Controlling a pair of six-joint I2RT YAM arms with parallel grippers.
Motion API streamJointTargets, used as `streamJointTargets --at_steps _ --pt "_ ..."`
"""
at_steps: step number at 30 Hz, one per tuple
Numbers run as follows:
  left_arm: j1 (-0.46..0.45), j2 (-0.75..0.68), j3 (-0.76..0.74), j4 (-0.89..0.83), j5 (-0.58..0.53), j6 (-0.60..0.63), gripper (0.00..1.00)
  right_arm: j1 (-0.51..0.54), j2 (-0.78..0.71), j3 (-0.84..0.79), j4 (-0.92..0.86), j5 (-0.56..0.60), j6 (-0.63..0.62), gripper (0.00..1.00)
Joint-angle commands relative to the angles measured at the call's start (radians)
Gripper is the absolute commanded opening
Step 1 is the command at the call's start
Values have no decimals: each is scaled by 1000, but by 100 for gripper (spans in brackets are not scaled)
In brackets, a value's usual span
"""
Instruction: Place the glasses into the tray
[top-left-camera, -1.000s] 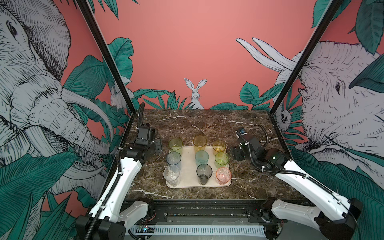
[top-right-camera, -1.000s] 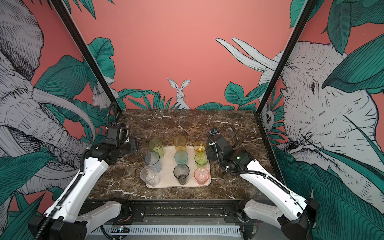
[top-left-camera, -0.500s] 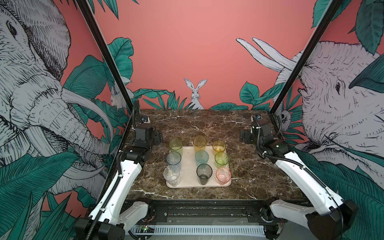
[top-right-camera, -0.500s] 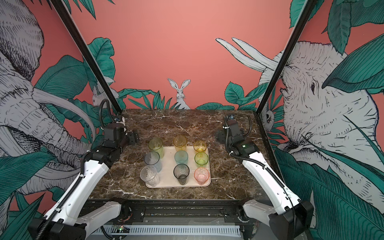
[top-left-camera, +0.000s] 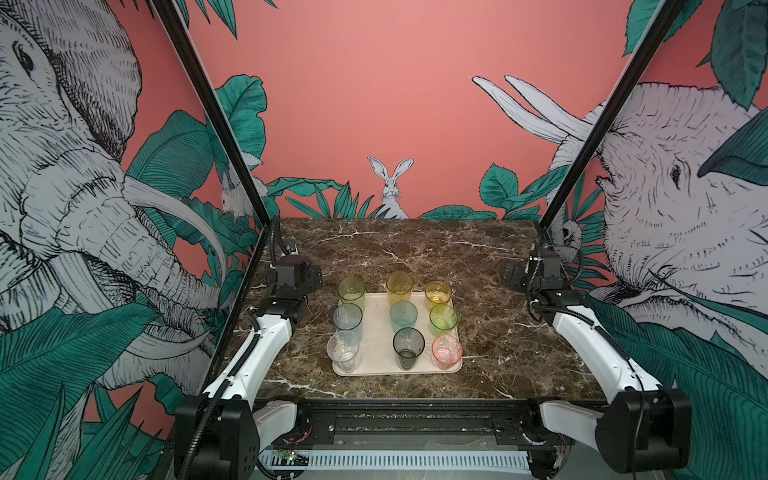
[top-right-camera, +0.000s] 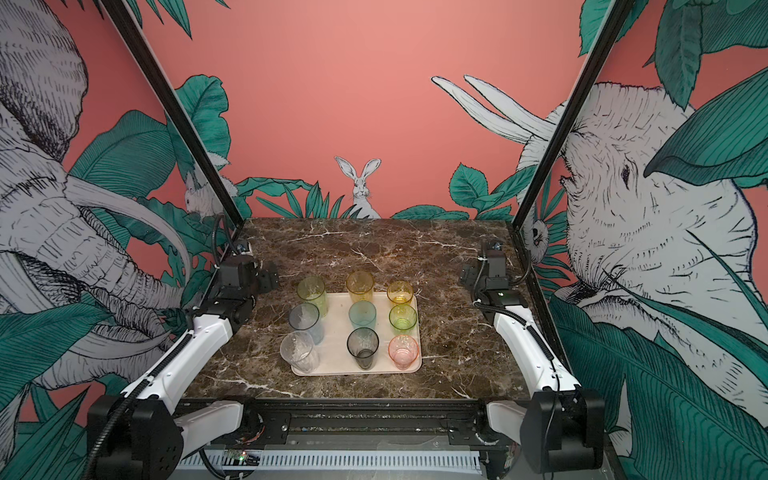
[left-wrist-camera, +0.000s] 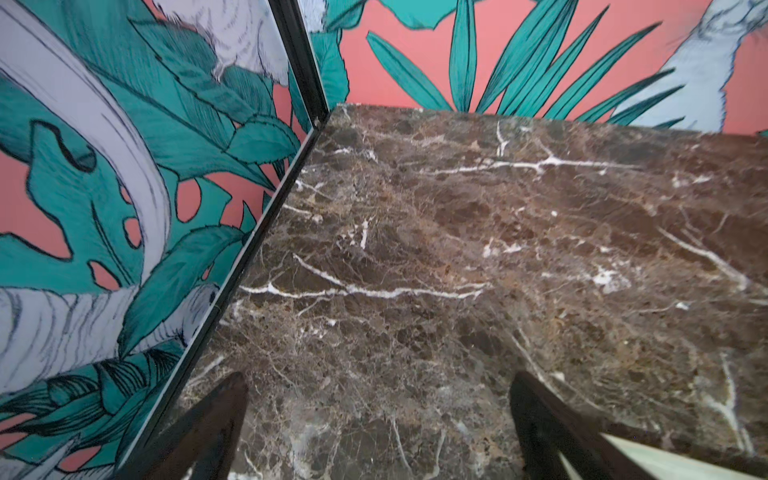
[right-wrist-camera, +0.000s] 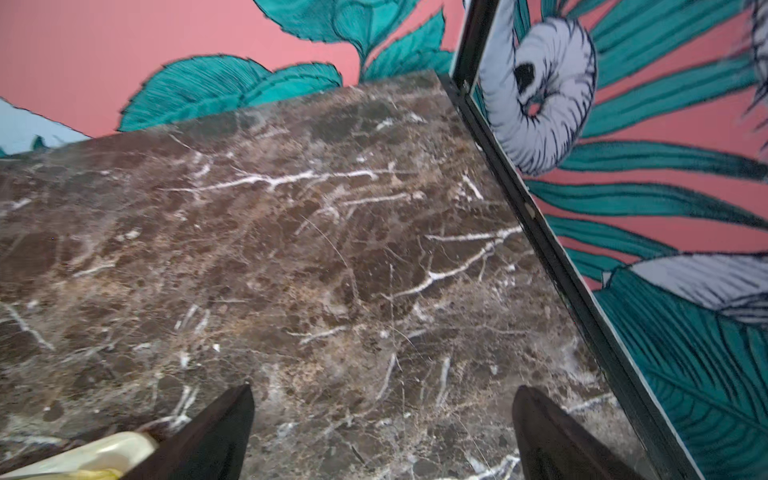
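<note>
Marble table (top-left-camera: 415, 249) — coral jungle-mural walls (top-left-camera: 374, 104).

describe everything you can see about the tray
The tray is a flat, cream-beige rectangle with rounded corners and a low raised rim, looking like smooth plastic. It lies level on the brown marble table, near the front middle, square to its edges. Nine translucent glasses stand upright on it in three rows of three; bare strips show between the columns. Nothing else touches it. A pale corner of it shows in the right wrist view.
</note>
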Motion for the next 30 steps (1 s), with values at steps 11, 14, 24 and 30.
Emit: streamJointTargets --at_steps 11,14,24,30 --pt "53 117 -342 573 -175 89 99 -18 74 -323 629 238 -187 99" --pt "54 127 -341 587 -121 88 99 -18 102 -391 768 217 -226 99" --pt "54 214 -343 755 50 117 99 -18 229 -552 1206 44 -260 99" --pt "54 268 -418 978 109 180 99 -18 361 -569 1369 -5 -281 99"
